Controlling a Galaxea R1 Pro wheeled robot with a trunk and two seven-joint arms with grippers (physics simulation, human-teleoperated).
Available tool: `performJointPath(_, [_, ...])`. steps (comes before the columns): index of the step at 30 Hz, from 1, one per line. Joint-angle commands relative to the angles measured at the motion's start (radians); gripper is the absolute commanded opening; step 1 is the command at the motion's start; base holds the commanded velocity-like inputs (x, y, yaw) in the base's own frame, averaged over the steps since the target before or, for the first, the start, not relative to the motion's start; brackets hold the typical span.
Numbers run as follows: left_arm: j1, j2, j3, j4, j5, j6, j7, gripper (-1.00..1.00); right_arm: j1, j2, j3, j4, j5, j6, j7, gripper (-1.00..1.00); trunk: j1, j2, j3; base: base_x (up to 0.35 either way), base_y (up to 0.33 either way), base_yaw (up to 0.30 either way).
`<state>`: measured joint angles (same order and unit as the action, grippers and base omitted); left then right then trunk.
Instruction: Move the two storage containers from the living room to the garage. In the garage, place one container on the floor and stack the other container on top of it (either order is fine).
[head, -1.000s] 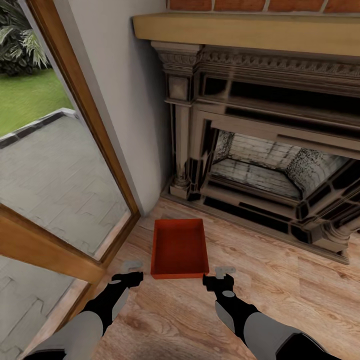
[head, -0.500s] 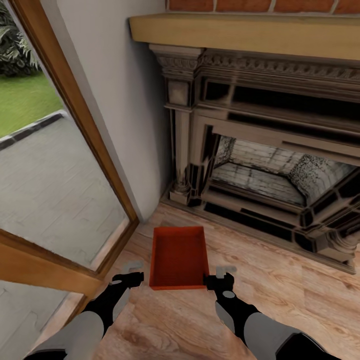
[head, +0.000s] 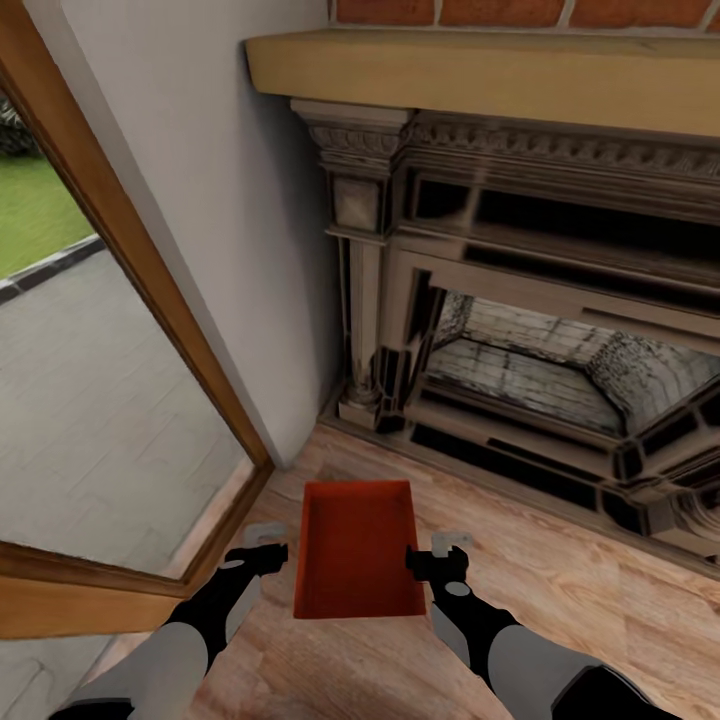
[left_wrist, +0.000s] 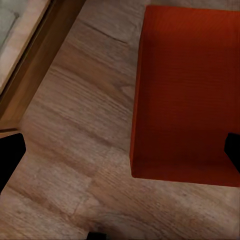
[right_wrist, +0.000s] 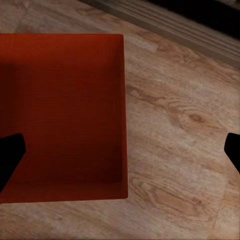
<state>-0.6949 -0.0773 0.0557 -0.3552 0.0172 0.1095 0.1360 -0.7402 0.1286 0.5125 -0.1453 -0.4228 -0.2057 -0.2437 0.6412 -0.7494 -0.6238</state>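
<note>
One storage container (head: 358, 550), an orange-red open bin with nothing in it, lies on the light wood floor (head: 580, 600) of the living room, in front of the fireplace's left corner. My left gripper (head: 262, 547) hangs just off its left wall and my right gripper (head: 440, 552) just off its right wall, so the bin lies between them. In the left wrist view the container (left_wrist: 187, 95) fills one side, with the left gripper (left_wrist: 120, 152) open above floor and the bin's edge. The right wrist view has the container (right_wrist: 60, 115) under the open right gripper (right_wrist: 120, 152), which straddles the bin's wall.
An ornate dark fireplace (head: 520, 330) with a tan mantel (head: 480, 70) and red brick above stands straight ahead. A white wall (head: 240, 250) and a wood-framed glass door (head: 150, 300) close off the left. Open wood floor extends to the right.
The view has moved forward and nearer the wall. The container, earlier ahead of both grippers, now lies between them. Both grippers stay open.
</note>
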Motion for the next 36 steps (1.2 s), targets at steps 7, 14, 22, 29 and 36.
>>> performJointPath(7, [0.000, -0.007, 0.006, 0.023, 0.005, -0.041, 0.001, 1.00, -0.001, 0.000, 0.013, 0.004, -0.010, 0.060, -0.005, 1.00, 0.001, -0.001, -0.001, 0.018, 0.000, 0.000])
performJointPath(14, [0.000, -0.008, 0.003, 0.059, -0.008, -0.044, 0.001, 1.00, -0.001, -0.002, 0.012, 0.004, -0.010, 0.069, -0.003, 1.00, 0.001, -0.001, -0.001, 0.000, 0.000, 0.000])
performJointPath(22, [0.000, -0.005, 0.000, 0.055, -0.011, -0.044, -0.010, 1.00, -0.001, -0.001, 0.013, 0.003, -0.005, 0.068, -0.003, 1.00, 0.001, -0.001, -0.001, 0.000, 0.000, 0.000])
performJointPath(29, [0.000, -0.005, 0.000, 0.059, -0.004, -0.045, -0.006, 1.00, -0.001, 0.000, 0.014, 0.003, -0.004, 0.068, -0.003, 1.00, 0.001, -0.001, -0.001, 0.047, 0.000, 0.000])
performJointPath(36, [0.000, -0.006, 0.000, 0.057, 0.000, -0.044, -0.004, 1.00, -0.001, -0.003, 0.011, 0.003, -0.004, 0.066, -0.003, 1.00, 0.001, -0.001, -0.001, 0.052, 0.000, 0.000])
